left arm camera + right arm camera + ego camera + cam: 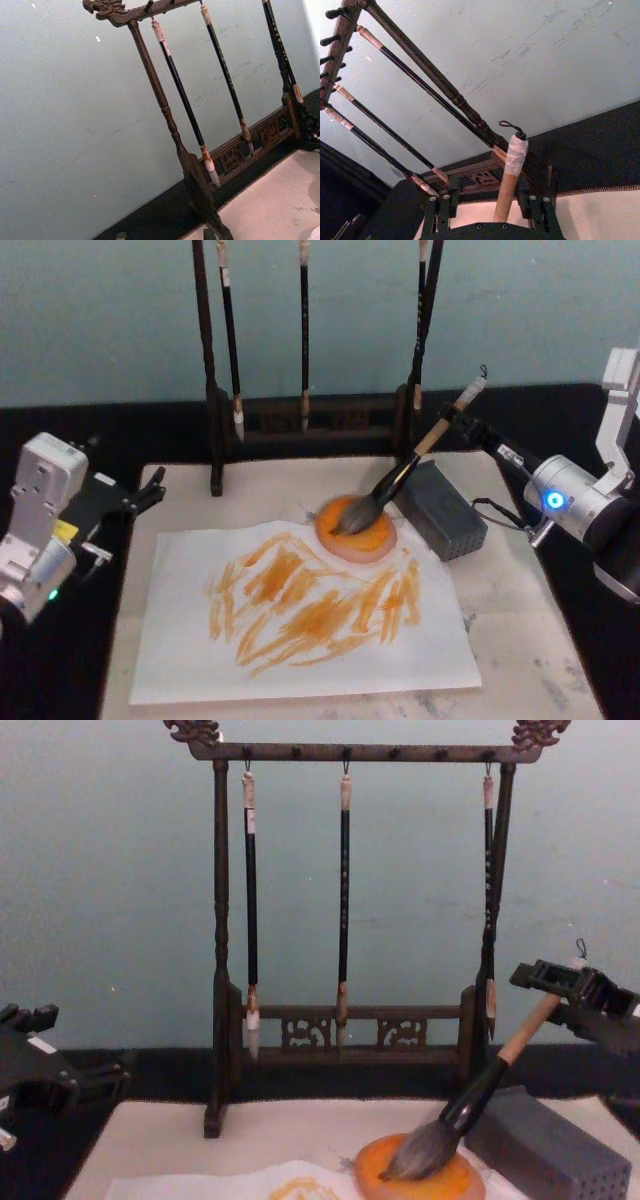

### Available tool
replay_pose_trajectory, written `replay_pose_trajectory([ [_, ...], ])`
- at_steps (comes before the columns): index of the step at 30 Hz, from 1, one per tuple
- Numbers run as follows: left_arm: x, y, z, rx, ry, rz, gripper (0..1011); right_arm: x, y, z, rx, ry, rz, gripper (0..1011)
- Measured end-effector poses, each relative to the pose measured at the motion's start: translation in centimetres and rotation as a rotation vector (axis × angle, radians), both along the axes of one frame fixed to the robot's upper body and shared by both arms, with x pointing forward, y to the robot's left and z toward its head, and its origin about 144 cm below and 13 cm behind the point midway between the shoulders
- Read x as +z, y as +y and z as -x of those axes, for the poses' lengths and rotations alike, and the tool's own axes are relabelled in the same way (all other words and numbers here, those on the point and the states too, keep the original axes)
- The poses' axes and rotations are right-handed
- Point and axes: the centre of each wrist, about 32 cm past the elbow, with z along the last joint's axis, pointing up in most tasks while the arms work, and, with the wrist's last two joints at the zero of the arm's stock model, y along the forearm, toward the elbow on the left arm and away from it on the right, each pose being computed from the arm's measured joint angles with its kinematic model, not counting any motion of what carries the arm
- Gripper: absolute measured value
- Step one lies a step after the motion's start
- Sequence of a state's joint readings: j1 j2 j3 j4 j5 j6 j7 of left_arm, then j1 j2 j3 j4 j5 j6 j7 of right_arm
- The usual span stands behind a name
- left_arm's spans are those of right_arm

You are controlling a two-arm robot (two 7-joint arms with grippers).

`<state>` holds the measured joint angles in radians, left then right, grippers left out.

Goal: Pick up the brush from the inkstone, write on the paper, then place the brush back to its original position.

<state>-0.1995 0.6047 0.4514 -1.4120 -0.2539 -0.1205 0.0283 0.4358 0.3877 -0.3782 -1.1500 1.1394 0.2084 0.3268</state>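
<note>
The brush (400, 475) leans up to the right, its fat grey bristles resting on the round orange inkstone (356, 530). My right gripper (448, 422) is opening around the pale handle just below the white wrapped end. In the right wrist view the handle (507, 190) stands between the gripper's fingers. From the chest, the brush (470, 1095) slants from the inkstone (420, 1182) up to my right gripper (556, 988). The paper (300, 625) lies in front, covered with orange strokes. My left gripper (148, 492) is parked open at the mat's left edge.
A dark wooden rack (300, 420) with three thin hanging brushes stands behind the mat. A grey dotted block (440, 508) sits just right of the inkstone, under the brush handle. The beige mat (520, 620) has bare room at right.
</note>
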Motion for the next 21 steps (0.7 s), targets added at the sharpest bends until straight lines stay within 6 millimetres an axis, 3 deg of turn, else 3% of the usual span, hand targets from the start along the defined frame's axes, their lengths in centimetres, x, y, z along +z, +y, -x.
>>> replay_pose_trajectory([
  [9, 0.0, 0.0, 0.0, 0.0, 0.0, 0.0, 1001, 0.0, 0.0, 0.0, 0.0, 0.0, 0.0, 949],
  [13, 0.0, 0.0, 0.0, 0.0, 0.0, 0.0, 1001, 0.0, 0.0, 0.0, 0.0, 0.0, 0.0, 1000],
  [21, 0.0, 0.0, 0.0, 0.0, 0.0, 0.0, 1001, 0.0, 0.0, 0.0, 0.0, 0.0, 0.0, 1000],
])
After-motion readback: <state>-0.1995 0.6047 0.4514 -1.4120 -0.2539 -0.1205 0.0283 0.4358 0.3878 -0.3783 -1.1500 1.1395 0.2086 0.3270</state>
